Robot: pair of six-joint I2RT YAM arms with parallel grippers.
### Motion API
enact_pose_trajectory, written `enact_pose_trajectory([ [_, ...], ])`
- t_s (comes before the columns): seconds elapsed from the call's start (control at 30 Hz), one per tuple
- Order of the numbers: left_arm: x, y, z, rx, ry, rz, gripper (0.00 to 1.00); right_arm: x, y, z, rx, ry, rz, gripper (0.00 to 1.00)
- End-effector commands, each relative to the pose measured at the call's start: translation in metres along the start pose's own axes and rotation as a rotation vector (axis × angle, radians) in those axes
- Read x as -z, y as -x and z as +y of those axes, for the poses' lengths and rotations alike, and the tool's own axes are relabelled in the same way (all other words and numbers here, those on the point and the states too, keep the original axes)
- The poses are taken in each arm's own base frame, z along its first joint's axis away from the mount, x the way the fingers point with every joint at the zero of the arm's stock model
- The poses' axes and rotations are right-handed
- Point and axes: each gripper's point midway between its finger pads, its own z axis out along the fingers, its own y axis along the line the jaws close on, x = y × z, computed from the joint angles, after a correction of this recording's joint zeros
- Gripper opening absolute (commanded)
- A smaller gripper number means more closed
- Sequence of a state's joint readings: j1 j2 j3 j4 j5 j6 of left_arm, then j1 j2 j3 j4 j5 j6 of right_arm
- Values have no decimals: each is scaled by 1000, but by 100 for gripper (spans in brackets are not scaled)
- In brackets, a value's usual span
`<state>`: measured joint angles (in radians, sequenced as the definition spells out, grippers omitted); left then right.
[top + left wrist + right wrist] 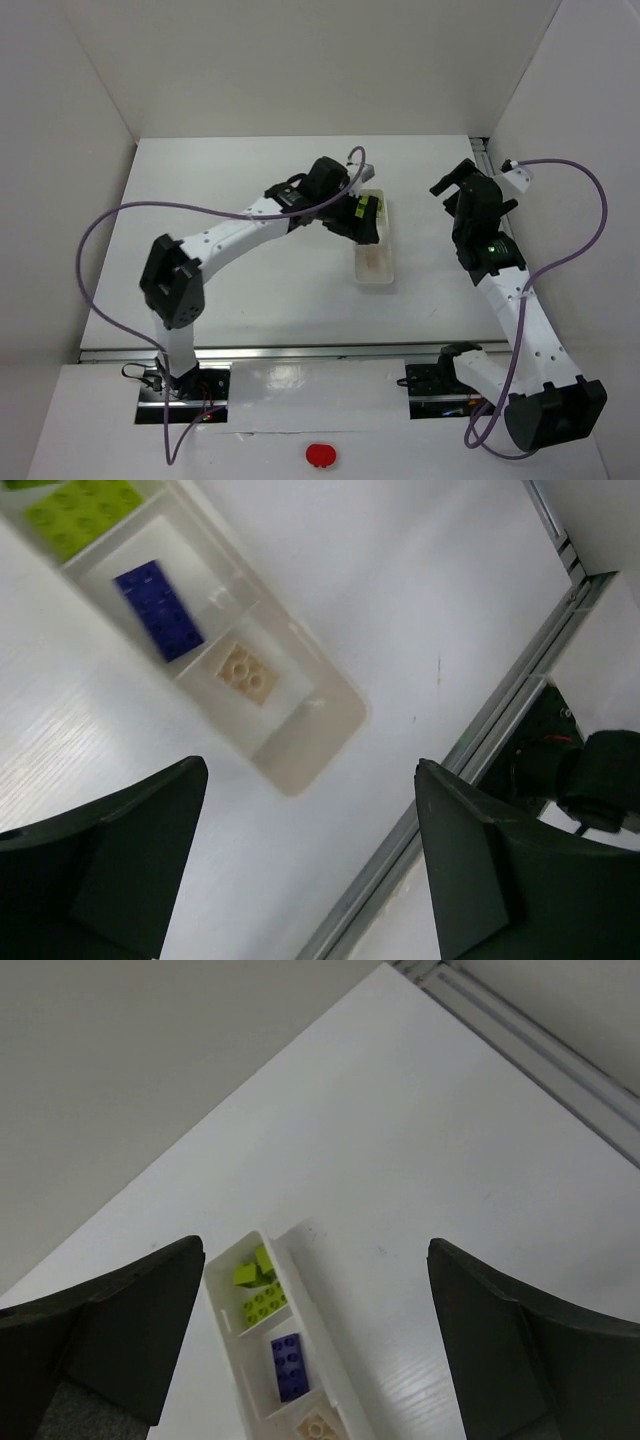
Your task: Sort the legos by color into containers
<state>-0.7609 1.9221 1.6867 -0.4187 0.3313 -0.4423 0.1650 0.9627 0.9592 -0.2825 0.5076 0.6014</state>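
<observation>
The long white tray lies mid-table, running away from me. In the left wrist view the tray holds yellow-green legos in the far compartment, a dark purple-blue lego in the one after it, and a cream lego in the end compartment. My left gripper hovers over the tray's far half, open and empty. My right gripper is raised to the right of the tray, open and empty. Its view shows the tray, yellow-green legos and the purple-blue lego.
White walls enclose the table at the back and both sides. A metal rail runs along the table's near edge, with the right arm's base on the near side of it. Purple cables loop off both arms.
</observation>
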Motion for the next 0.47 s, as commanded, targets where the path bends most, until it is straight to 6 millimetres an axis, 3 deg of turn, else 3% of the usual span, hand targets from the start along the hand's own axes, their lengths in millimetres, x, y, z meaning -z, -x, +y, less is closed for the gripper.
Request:
enact_pose_trajectory([
  [0.0, 100, 36, 6, -97, 194, -191, 94, 1, 15, -29, -65, -190, -62, 100],
  [0.03, 115, 36, 17, -94, 244, -211, 94, -1, 14, -40, -62, -250, -76, 100],
  [0.07, 136, 40, 42, -66, 341, -252, 94, 1, 16, -42, -92, -269, -85, 100],
  [0.1, 146, 28, 58, -44, 393, -243, 94, -3, 8, -49, -82, -310, -72, 100],
  [0.13, 175, 29, 60, -36, 426, -298, 96, 0, 8, -54, -81, -338, -69, 100],
  [0.17, 194, 29, 84, 1, 499, -331, 97, -2, 3, -56, -77, -351, -57, 100],
  [0.2, 200, 14, 100, 26, 542, -316, 97, -1, 2, -58, -71, -356, -51, 100],
  [0.27, 226, 7, 118, 64, 595, -359, 98, -4, -1, -59, -70, -359, -40, 100],
  [0.3, 234, -2, 137, 105, 627, -354, 98, -4, -6, -59, -65, -354, -22, 100],
  [0.43, 260, -14, 158, 185, 653, -380, 98, -6, -12, -59, -72, -340, 0, 100],
])
